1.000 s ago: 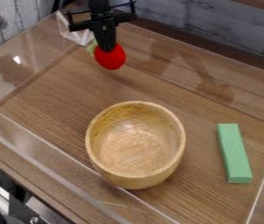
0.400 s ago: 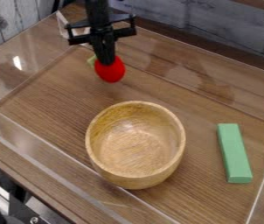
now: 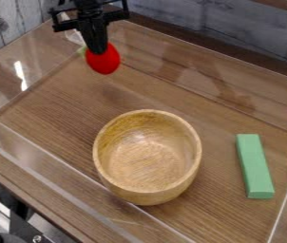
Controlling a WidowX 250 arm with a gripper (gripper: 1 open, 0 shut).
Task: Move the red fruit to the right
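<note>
The red fruit (image 3: 103, 63), small and glossy with a bit of green at its top, sits at the far left of the wooden table (image 3: 57, 114). My gripper (image 3: 97, 47) points straight down onto it from above, its dark fingers shut on the fruit's top. Whether the fruit rests on the wood or hangs just above it cannot be told. The fingertips are partly hidden by the fruit's red body.
A large wooden bowl (image 3: 147, 157) stands in the middle foreground. A flat green rectangular block (image 3: 253, 165) lies to its right. Clear plastic walls (image 3: 13, 71) border the table on the left and front.
The gripper, still shut on the red fruit, came nearer the camera and then shifted left and toward the back of the table, carrying the fruit with it. Bowl and green block have not moved.
</note>
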